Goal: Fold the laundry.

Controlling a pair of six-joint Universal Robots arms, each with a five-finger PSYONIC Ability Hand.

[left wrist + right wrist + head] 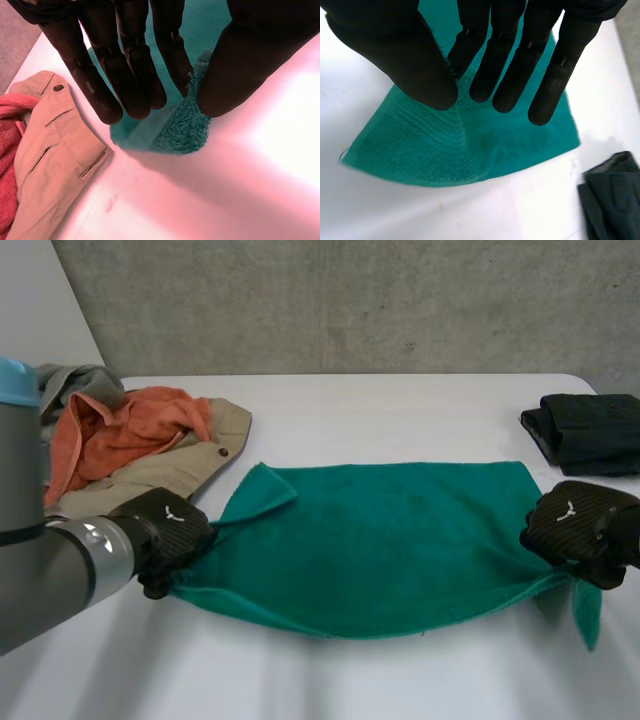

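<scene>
**Left hand [165, 530] and right hand [580, 530] clamped on the two ends of a towel [380, 540]**

Nearest the head camera, my grey left arm [50, 570] reaches in over the white table [400, 400]. Its hand sits at the towel's left end. My left fingers [125, 65] are straight and close together, and they pinch the fluffy green edge against my thumb [240, 65].

My right hand does the same at the towel's right end, with the cloth rising between thumb and straight fingers. A loose corner hangs past that hand on the near side.

The towel lies in the middle of the table with its long axis running left to right, from one hand to the other. Its near edge is drawn between my two grips. Its far edge rests flat on the table beyond my fingertips, and the far left corner is flipped over.

Each hand is nearest its own end, so I judge the coming fold to go away from me, carrying the near edge over to the far one.

At the far left lies a pile [130, 440] of orange and beige clothes, just beside the towel's flipped corner. At the far right sits a folded dark cloth [590, 430], apart from the towel.
</scene>
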